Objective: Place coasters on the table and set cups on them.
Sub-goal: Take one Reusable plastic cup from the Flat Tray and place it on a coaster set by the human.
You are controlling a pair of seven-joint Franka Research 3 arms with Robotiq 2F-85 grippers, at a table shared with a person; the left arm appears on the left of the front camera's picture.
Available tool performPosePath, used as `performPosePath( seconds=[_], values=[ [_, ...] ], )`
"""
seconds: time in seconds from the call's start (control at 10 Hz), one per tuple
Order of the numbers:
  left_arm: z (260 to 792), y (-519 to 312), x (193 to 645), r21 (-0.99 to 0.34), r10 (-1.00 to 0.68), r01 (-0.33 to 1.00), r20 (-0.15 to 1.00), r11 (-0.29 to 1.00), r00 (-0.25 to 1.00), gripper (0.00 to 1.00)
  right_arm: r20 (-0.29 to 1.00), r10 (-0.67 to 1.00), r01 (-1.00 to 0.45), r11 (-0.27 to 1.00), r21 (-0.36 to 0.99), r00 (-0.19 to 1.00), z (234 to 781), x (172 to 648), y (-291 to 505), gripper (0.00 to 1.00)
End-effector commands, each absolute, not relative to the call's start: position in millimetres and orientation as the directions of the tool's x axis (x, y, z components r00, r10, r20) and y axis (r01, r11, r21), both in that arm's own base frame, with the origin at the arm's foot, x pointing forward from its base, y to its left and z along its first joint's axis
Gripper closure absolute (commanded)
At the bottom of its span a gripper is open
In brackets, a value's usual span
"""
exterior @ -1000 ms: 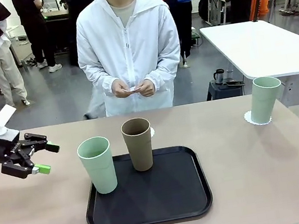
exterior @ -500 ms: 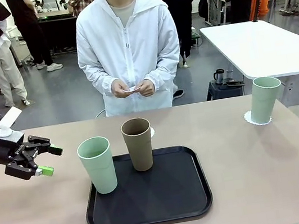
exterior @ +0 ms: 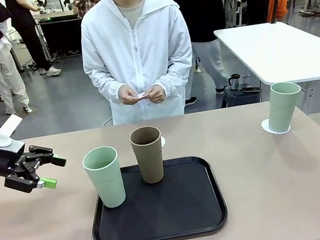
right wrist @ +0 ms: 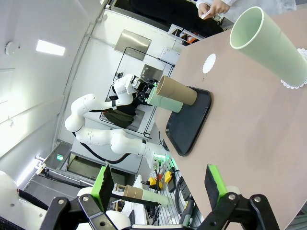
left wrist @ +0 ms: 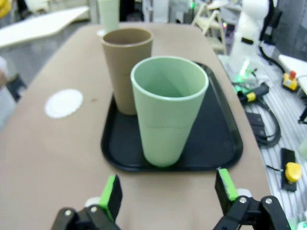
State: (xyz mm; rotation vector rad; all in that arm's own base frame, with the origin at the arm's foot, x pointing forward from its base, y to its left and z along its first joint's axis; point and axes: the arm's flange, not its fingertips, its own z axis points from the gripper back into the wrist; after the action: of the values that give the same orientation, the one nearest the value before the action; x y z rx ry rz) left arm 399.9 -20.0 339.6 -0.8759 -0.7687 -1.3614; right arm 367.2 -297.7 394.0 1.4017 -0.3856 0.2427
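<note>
Mint-green cup point(left wrist: 169, 112) stands straight ahead of your left fingers point(left wrist: 112, 191), mid-frame in the left wrist view. Those fingers are spread wide with nothing between them. The gap looks wide enough for the cup, so bring them in level, one pad on each side of the wall below the rim, and close gently. I judge that a tall tapered tumbler may slip or tip if you pinch it off-centre.

It stands on the black tray point(left wrist: 218, 143) near the tray's lower edge in that frame, with the tan-brown cup point(left wrist: 127, 67) just beyond it, so lift straight up before moving sideways. The free coaster point(left wrist: 64, 103) lies on the table point(left wrist: 43, 158) at the left of that frame, beside the tray. Set the cup squarely on it.

Your right fingers point(right wrist: 102, 184) are likewise spread and empty. At the right of the front view the other mint-green cup point(exterior: 284, 105) already stands on its coaster point(exterior: 266, 127). The person's hands point(exterior: 142, 95) hold something small and white, perhaps another coaster.
</note>
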Motion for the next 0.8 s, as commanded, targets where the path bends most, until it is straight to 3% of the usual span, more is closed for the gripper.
performPosePath(
  seconds=[0.0, 0.4, 0.7],
  values=[
    [332.4, -26.0, 396.6, -0.065, -0.436, 0.998, 0.898, -0.002, 0.058, 0.00, 0.399, -0.064, -0.385, 0.160, 0.909, 0.915, 393.2, 366.0, -297.8, 0.00],
    [310.5, -42.4, 391.9, -0.019, -0.320, 1.000, 0.947, -0.022, 0.011, 0.00, 0.399, -0.064, -0.385, 0.160, 0.909, 0.915, 393.2, 366.0, -297.8, 0.00],
    [289.6, -53.1, 397.6, -0.012, -0.358, 1.000, 0.934, -0.021, 0.004, 0.00, 0.399, -0.064, -0.385, 0.160, 0.909, 0.915, 393.2, 366.0, -297.8, 0.00]
  ],
)
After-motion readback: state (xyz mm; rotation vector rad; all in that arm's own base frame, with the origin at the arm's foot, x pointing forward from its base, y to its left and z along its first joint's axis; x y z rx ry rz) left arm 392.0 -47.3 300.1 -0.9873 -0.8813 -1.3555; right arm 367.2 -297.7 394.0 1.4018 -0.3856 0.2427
